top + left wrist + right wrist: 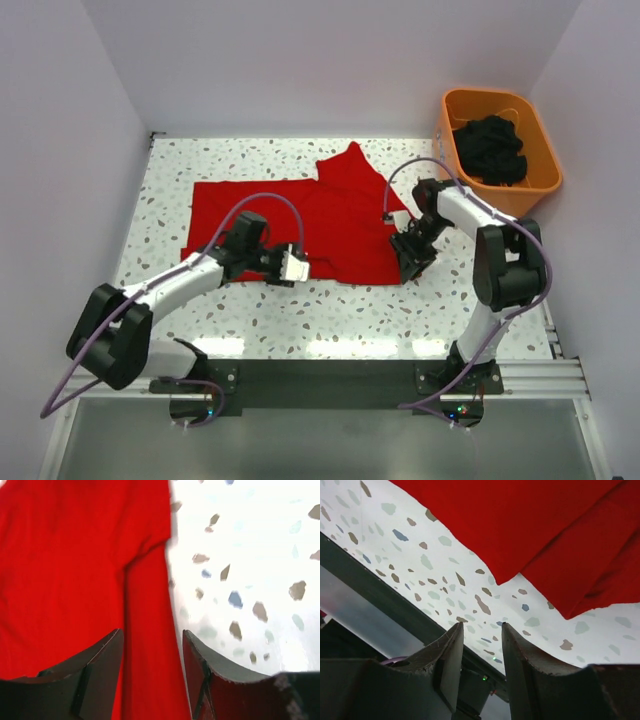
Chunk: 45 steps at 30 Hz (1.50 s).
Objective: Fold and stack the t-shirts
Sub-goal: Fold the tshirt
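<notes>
1. On the top camera I see one red t-shirt (340, 230) spread over the middle of the speckled table (165, 190). A flap of its cloth peaks toward 12 o'clock.
2. My left gripper (296, 267) sits over the shirt's 6 o'clock hem, with its tips pointing toward 3 o'clock.
3. In the left wrist view its fingers (95, 675) stand well apart and clamp nothing. Red cloth fills the 9 o'clock half of that view and runs under the gap between them. The shirt's edge passes just beside the finger on the 3 o'clock side, with bare table beyond it.
4. My right gripper (412, 258) is at the shirt's 4 o'clock corner.
5. In the right wrist view its fingers (535, 680) are parted by a narrow gap, and I see only table surface, the table's dark edge and black gear beyond it through it, so it holds nothing. The shirt's corner lies past the tips toward 1 o'clock, apart from them. Two red layers overlap there, one corner lying over the other.
6. An orange tub (550, 165) stands at the table's 2 o'clock corner, apart from the shirt. It holds a heap of dark clothes (490, 150).
</notes>
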### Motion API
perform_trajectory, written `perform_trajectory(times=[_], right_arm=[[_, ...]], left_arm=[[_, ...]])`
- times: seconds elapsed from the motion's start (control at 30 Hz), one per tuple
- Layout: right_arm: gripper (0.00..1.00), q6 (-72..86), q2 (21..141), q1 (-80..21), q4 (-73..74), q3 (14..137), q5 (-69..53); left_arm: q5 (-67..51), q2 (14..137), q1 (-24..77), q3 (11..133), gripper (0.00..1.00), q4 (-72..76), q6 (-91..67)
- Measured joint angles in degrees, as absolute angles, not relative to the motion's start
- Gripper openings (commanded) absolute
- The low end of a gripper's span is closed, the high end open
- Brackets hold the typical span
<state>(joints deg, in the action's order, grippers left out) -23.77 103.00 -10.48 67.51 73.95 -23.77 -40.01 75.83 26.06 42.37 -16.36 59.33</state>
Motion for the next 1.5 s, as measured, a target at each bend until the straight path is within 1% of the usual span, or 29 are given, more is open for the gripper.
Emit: perform_trajectory(times=[0.07,0.3,0.47,0.63,0.83,0.87,1.0,1.17,1.37,1.5], right_arm=[[0.42,-22.3,104.0,-10.5,66.7,72.3,-23.8],[0.4,-17.9,106.8,-10.5,63.7,70.5,-25.5],[0.39,-15.6,107.9,-10.5,61.8,69.8,-26.0],[0.36,-13.9,108.9,-10.5,59.1,68.8,-26.0],[0.27,-12.7,110.6,-10.5,56.9,68.6,-26.1],[0.23,-12.6,110.8,-10.5,56.7,68.6,-26.1],[0.13,-12.3,111.0,-10.5,56.1,68.6,-26.1],[0.0,-12.0,111.0,-10.5,56.1,68.6,-26.1],[0.0,-12.0,111.0,-10.5,56.1,68.0,-26.2],[0.0,-12.0,110.8,-10.5,56.1,67.9,-26.5]], left_arm=[[-38.7,77.2,30.2,40.0,0.55,-10.7,60.7],[-35.7,83.0,39.0,35.7,0.54,8.1,64.8],[-34.7,87.2,43.0,35.2,0.54,15.5,66.6],[-34.0,89.9,44.6,34.9,0.54,19.6,67.5],[-34.0,90.9,45.1,33.8,0.54,21.5,70.3],[-34.1,91.2,45.3,33.7,0.54,21.7,70.8],[-34.0,93.2,46.3,33.6,0.52,23.1,72.2],[-34.0,96.7,46.7,33.7,0.47,24.8,73.2],[-33.1,97.9,46.7,33.8,0.4,26.8,73.2],[-32.5,98.4,46.7,33.8,0.25,27.2,73.2]])
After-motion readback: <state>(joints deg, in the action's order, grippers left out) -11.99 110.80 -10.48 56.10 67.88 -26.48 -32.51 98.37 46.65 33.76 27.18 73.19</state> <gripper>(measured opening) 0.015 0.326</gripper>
